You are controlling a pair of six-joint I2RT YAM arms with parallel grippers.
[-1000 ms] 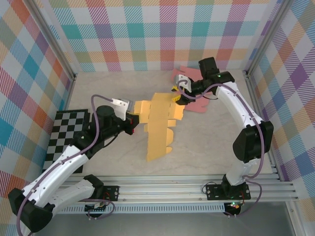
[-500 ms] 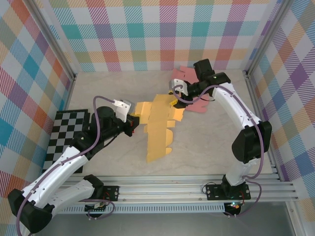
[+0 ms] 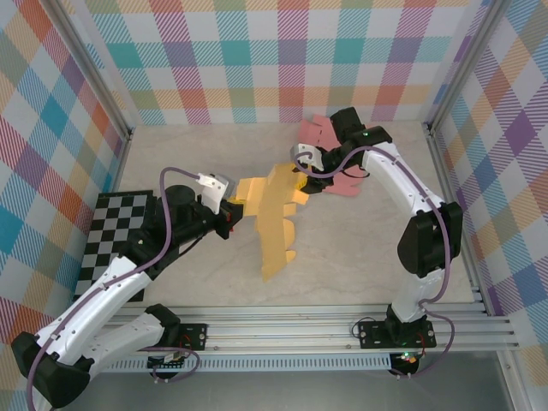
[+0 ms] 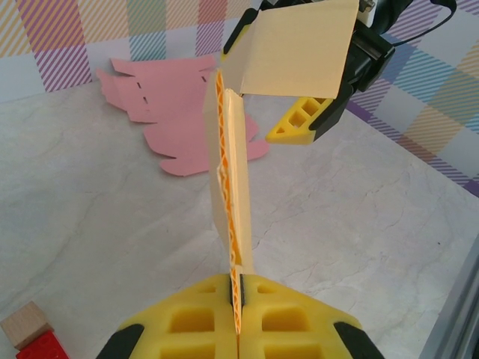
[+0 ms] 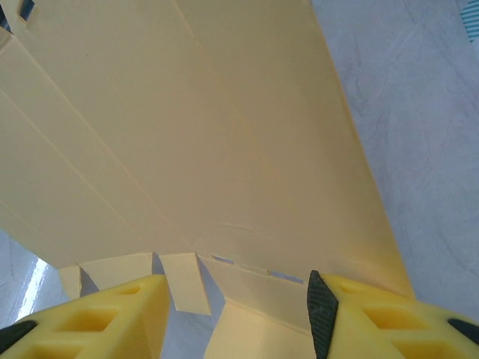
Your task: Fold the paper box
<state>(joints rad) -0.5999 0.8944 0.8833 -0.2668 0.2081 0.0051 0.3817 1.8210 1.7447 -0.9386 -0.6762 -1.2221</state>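
Pale stone-look table (image 3: 360,248), plaid walls (image 3: 257,60). The left gripper (image 4: 233,314) clamps the box (image 3: 276,224) by its near edge. The right gripper (image 5: 236,280), half open, seemingly straddles the far flap.

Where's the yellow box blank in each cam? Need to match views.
Top external: yellow box blank mid-table, between the two arms.
Left wrist: centre, seen edge-on, rising from the left tool, top flap bent right.
Right wrist: the blank spans the upper frame as a broad sheet.
Shared landmark: right tool at the blank's far end, at the flap, at top right of the left wrist frame.
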